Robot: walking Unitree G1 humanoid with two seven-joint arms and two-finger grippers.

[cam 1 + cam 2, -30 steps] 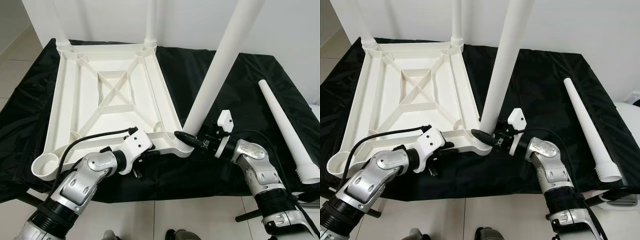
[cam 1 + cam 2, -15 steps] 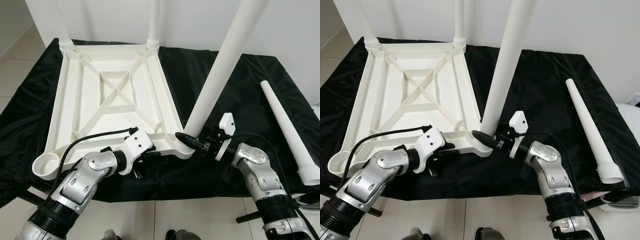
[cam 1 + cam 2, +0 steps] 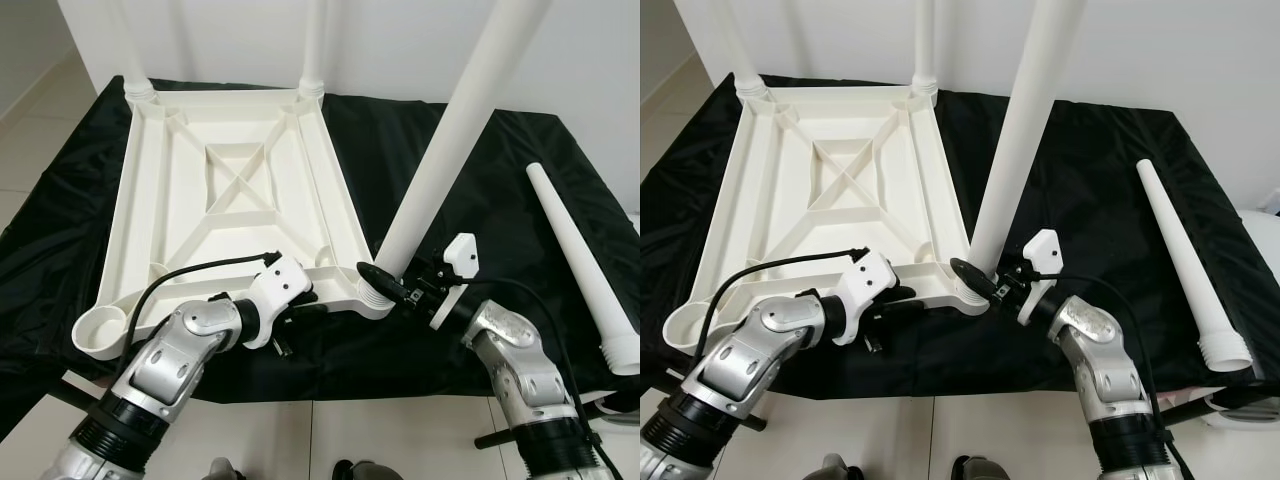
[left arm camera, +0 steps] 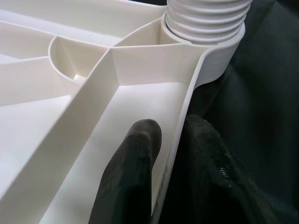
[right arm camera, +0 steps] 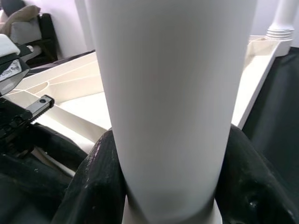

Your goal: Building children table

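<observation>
The inverted table frame [image 3: 225,200] is laid on the black-draped tabletop [image 3: 480,190]. Its near rim is pinched by the left gripper [image 3: 300,310]; the corner leg [image 3: 440,160] is clasped by the right gripper [image 3: 385,283].

Left arm comes in low from the robot's left, elbow bent, forearm angled up and inward toward the centre. Left gripper [image 3: 300,308] sits at the near edge of the upturned tabletop [image 3: 230,190], fingers [image 4: 133,172] pinched across the rim, one pad inside the rim wall, the other outside it. Right arm rises from the lower right, elbow bent, wrist turned inward to the left. Right gripper [image 3: 385,283] is clamped on the base of the table leg [image 3: 450,140], a finger on each side of the tube, right where it meets the near-right corner socket.
</observation>
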